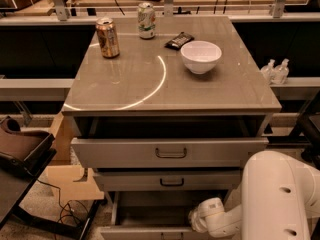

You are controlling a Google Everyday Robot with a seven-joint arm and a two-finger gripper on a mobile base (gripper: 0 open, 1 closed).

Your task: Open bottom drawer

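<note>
Cabinet w/ three grey drawers. Bottom drawer is pulled out at the lower frame edge, grey inside showing and front cut off by the edge. Top drawer is also out; middle drawer is out a little. Gripper sits low, just above the bottom drawer's right part, on the white arm coming in from the lower right. Grip state - can't tell. On top: white bowl, brown can, green-white can, dark packet - all apart from each other. Two small bottles on a ledge to the right.
</note>
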